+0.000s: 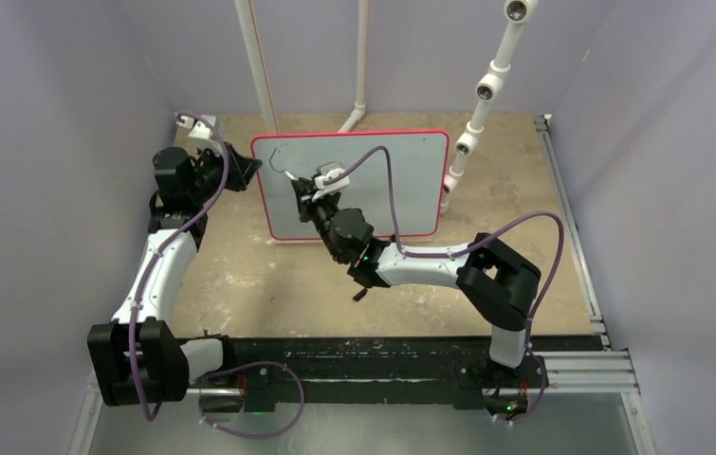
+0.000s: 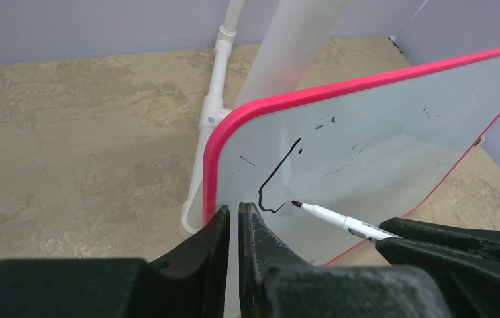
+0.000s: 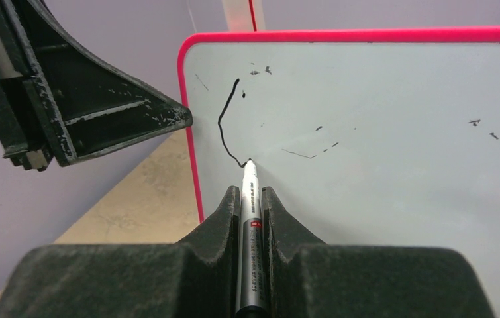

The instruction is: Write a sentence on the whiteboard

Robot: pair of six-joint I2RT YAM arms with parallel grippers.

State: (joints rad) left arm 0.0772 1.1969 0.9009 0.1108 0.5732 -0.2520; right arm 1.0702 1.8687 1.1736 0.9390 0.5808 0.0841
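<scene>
Whiteboard [image 1: 411, 180] sits tilted up near the far edge of the worktop, about mid-width. Right pincer [image 3: 252, 199] is clamped on the marker [image 3: 251, 238], tip touching the board at the end of a single black stroke [image 3: 223, 119] near the board's left rim. Left pincer [image 2: 239, 213] is at that rim, fingers almost together; can't tell if it's pinching the board. Sentence barely begun, I'd say. Advice: light, even tip pressure, small letters, work toward the right edge, leave room for a second line.
</scene>
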